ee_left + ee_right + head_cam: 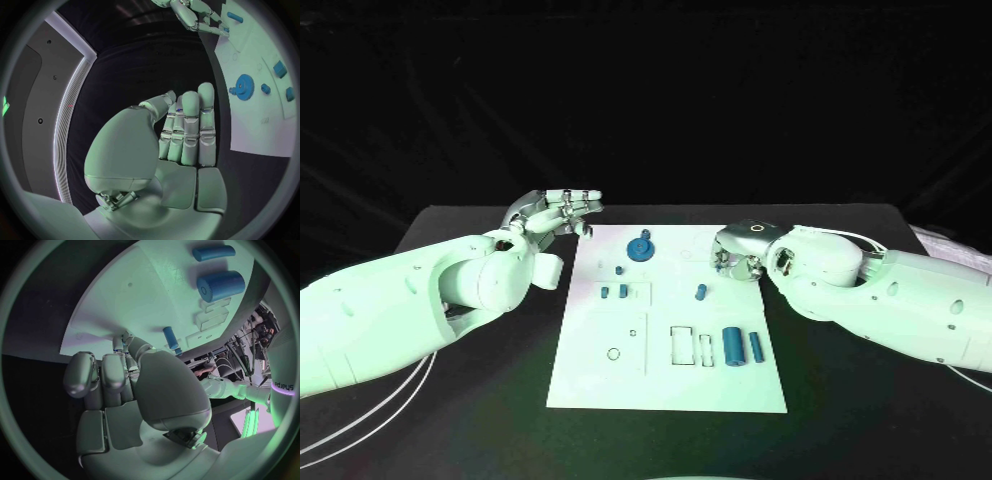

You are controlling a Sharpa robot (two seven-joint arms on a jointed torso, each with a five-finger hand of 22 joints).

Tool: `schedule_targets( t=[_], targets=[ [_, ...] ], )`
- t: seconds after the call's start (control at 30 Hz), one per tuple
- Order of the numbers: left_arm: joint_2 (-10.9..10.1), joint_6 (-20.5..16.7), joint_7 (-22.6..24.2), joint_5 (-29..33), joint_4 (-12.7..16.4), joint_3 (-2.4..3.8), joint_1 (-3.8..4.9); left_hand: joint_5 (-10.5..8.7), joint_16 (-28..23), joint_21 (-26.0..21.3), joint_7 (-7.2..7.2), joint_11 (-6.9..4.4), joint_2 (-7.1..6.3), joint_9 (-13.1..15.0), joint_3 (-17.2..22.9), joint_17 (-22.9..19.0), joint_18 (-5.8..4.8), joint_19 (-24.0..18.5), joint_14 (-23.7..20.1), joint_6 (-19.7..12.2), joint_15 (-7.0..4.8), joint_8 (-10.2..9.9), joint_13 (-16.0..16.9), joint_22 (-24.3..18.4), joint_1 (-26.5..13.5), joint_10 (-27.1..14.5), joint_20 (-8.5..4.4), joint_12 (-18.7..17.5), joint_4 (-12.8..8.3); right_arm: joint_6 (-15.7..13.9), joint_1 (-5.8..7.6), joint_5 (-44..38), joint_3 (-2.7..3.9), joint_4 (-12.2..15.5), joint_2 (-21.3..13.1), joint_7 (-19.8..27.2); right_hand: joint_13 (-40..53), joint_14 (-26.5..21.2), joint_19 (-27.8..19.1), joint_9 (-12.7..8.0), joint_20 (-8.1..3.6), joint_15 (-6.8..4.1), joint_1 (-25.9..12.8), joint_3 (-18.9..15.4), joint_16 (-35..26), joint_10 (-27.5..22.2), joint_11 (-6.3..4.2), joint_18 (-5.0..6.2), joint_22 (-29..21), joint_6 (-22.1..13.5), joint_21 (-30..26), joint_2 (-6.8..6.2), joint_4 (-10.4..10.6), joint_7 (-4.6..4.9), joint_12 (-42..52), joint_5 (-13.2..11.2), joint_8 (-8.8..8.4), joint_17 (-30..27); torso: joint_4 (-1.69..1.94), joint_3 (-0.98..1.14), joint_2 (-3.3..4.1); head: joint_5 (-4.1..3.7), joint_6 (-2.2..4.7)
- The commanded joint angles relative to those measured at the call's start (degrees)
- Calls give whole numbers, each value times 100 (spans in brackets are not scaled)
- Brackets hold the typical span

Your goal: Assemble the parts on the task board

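Centrally, the black counter [473, 420] carried the white task board [668, 385]. At the board's 11 o'clock corner the left hand [557, 213] hovered released, fingers straight and together, holding nothing. At 2 o'clock the right hand [740, 250] hovered over the board's edge with fingers curled in, nothing visibly in them. A blue gear [640, 247] lay near 12 o'clock, a thick blue cylinder [733, 347] and a slim blue peg [756, 347] toward 4 o'clock.
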Motion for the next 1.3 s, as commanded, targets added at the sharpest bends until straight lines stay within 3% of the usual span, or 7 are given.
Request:
schedule_targets(
  t=[0.03, 0.13, 0.37, 0.6, 1.0, 1.3],
  targets=[
    [-1, 15, 49, 44, 24, 4, 0, 11, -27, -39, 14, 7, 18, -7, -34, -13, 68, -32, -35, -24, 4, -25, 6, -14, -56, -47, 10, 42, 3, 296, -64, -103, -40, -37, 32, -33, -25, 175, 63, 19, -6, -37, -66, 114, 29, 82, -12, -26, 24, 70, 35, 26, -21, -11, -29, -39, 12, 14, 3, -3, 0, -9, -3],
    [-2, 18, 42, 44, 25, 3, 0, 11, -27, -39, 14, 7, 18, -7, -34, -13, 68, -32, -35, -24, 4, -25, 6, -14, -56, -47, 10, 42, 3, 189, -69, -106, -40, -42, 38, -21, -47, 181, 95, 37, -19, -54, -120, 236, 41, 159, -36, -37, 84, 139, 75, 36, -39, -30, -41, -46, 26, 35, 4, -4, -1, -10, -12],
    [-4, 17, 10, 44, 18, 3, 0, 12, -35, -55, 17, 10, 22, -7, -40, -25, 69, -30, -40, -32, 6, -28, 6, -27, -52, -58, 12, 50, -1, -437, -78, -22, -39, 27, -27, 49, -75, 195, 171, 59, -29, -72, -184, 408, 99, 261, -44, -65, 222, 189, 170, 31, -68, -27, -72, -61, 28, 106, 3, 1, -3, -6, -19],
    [-12, 76, -85, 43, 10, 3, -1, 13, -27, 76, 27, 18, 35, -10, -50, -39, 42, 53, -19, -60, 11, -39, 5, 51, -45, -92, 15, 60, -7, -749, -78, 102, -28, 153, -157, 59, -93, 191, 174, 65, -27, -73, -201, 507, 93, 279, -37, -64, 223, 188, 174, 2, -105, -18, -105, -59, 14, 102, 0, -6, -4, -9, -21],
    [-17, 143, -197, 43, -19, 3, -1, 9, -27, -46, 46, 39, 29, -11, -110, -65, 55, 51, -20, -103, 30, -54, 2, -41, -100, -153, 28, 81, 21, -998, -51, 292, 19, 469, -381, 95, -115, 192, 183, 78, -22, -68, -362, 544, 114, 304, -30, -68, 243, 206, 187, -69, -49, -22, -148, -67, 8, 131, 0, -3, -4, -20, -25],
    [-20, 146, -207, 43, -23, 1, -2, 9, -28, -77, 47, 40, 29, -11, -115, -68, 60, 42, -21, -107, 31, -55, 2, -62, -101, -158, 29, 83, 22, -1086, -41, 467, 34, 969, -433, 209, -116, 190, 186, 80, -20, -74, -358, 567, 112, 317, -27, -69, 249, 208, 191, -69, -56, -18, -151, -64, 7, 128, 5, 0, -3, 33, -24]
  ],
)
